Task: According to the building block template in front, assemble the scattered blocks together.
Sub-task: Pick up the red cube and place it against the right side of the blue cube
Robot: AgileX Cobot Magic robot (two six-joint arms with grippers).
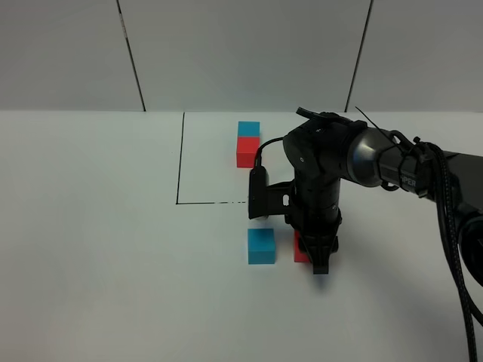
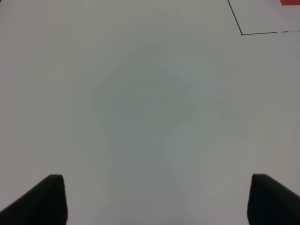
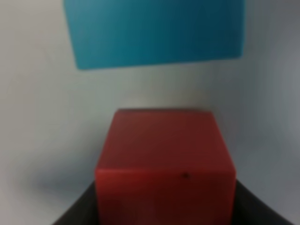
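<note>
The template pair, a cyan cube (image 1: pixel 248 128) joined to a red cube (image 1: pixel 247 151), stands inside a thin black-line rectangle (image 1: pixel 179 158) at the back. The loose cyan cube (image 1: pixel 261 246) sits on the white table in front of the frame line. The loose red cube (image 1: pixel 301 249) sits just to its right with a small gap, mostly hidden by my right gripper (image 1: pixel 318 258). In the right wrist view my right gripper (image 3: pixel 164 213) is shut on the red cube (image 3: pixel 164 154), with the cyan cube (image 3: pixel 157 33) just beyond. My left gripper (image 2: pixel 157 201) is open and empty over bare table.
The white table (image 1: pixel 90 249) stretches wide to the left and front. A corner of the black frame line (image 2: pixel 242 33) and a sliver of the template's red cube (image 2: pixel 290 2) show in the left wrist view. The right arm (image 1: pixel 392 162) reaches in from the right edge.
</note>
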